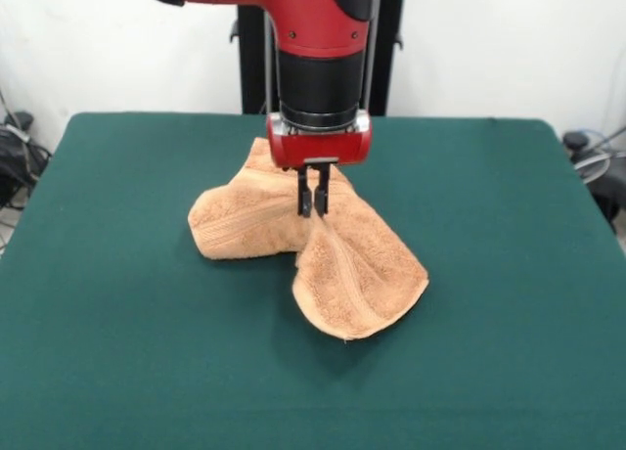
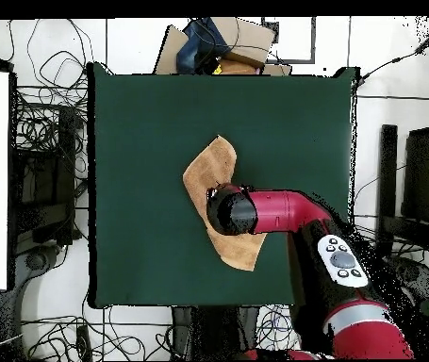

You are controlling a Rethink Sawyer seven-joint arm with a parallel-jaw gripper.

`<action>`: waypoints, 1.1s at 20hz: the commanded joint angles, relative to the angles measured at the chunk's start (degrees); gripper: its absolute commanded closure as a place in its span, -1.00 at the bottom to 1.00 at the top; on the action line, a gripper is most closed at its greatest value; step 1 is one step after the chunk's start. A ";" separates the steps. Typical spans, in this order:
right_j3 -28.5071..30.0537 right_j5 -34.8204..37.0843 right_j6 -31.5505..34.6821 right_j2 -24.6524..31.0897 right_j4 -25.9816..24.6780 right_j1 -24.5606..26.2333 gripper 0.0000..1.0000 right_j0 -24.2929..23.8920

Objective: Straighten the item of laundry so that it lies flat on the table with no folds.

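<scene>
orange-tan terry towel [image 1: 311, 243] sits bunched mid-table on the green felt table [image 1: 117, 323], one lobe toward 9 o'clock, the other toward 5 o'clock, with a raised ridge between. gripper [image 1: 313, 203] is over that ridge, fingers nearly together and seemingly pinching the fabric there. the cloth looks soft, light and limp, and will probably drape and drag on felt. better hold: an outer corner at 5 o'clock, then pull outward.

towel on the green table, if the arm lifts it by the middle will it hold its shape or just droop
Probably droops: the towel already lies bunched in soft folds under the pincer, so it looks floppy. Its terry pile likely grips the felt-like table, so pushing would bunch it rather than slide it.
</scene>
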 commanded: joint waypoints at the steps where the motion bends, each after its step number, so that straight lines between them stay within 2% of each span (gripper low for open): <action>1: 0.67 0.81 4.01 1.08 0.28 3.02 1.00 -1.60; 5: -2.80 1.51 6.09 -2.24 -0.49 4.91 1.00 1.70; 10: -4.19 3.96 4.99 -1.88 0.41 4.82 1.00 1.90; 17: -3.77 9.33 2.65 1.41 3.83 -1.30 1.00 0.59; 22: -2.18 12.66 2.25 1.69 5.79 -5.61 1.00 0.45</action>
